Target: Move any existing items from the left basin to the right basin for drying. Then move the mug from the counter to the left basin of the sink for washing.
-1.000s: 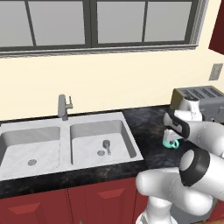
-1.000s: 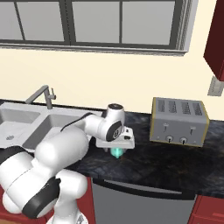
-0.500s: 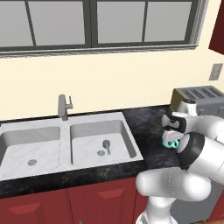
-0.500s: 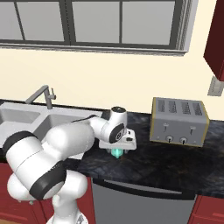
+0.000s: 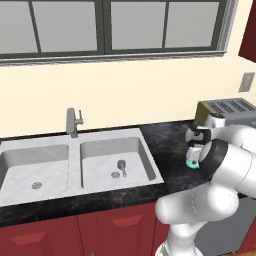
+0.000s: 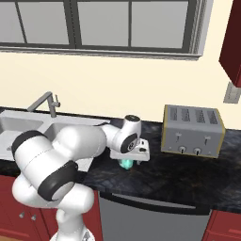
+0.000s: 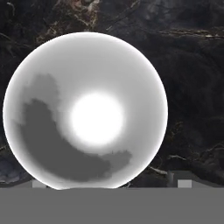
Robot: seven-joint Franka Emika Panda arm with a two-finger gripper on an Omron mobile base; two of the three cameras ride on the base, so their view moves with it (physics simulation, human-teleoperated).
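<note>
The teal-green mug (image 5: 191, 163) (image 6: 125, 164) stands upright on the black speckled counter (image 5: 167, 140) (image 6: 179, 174), right of the sink and left of the toaster. My gripper (image 5: 193, 156) (image 6: 128, 159) is directly over it, pointing down, open, with its fingers low around the mug's top. In the hand view the mug's pale inside (image 7: 87, 109) is seen from straight above, very close. A small grey metal utensil (image 5: 121, 167) lies in the right basin (image 5: 137, 150) beside its drain. The left basin (image 5: 20, 160) holds just its round drain.
A silver toaster (image 5: 227, 107) (image 6: 192, 131) stands on the counter close to the right of the mug. The short grey tap (image 5: 73, 122) (image 6: 47, 101) rises behind the sink's divider. Red cabinets and a grey dishwasher front (image 6: 150, 216) lie below the counter.
The hand has sunk a little lower onto the mug while the arm's elbow has swung up. The mug and the utensil have stayed put.
</note>
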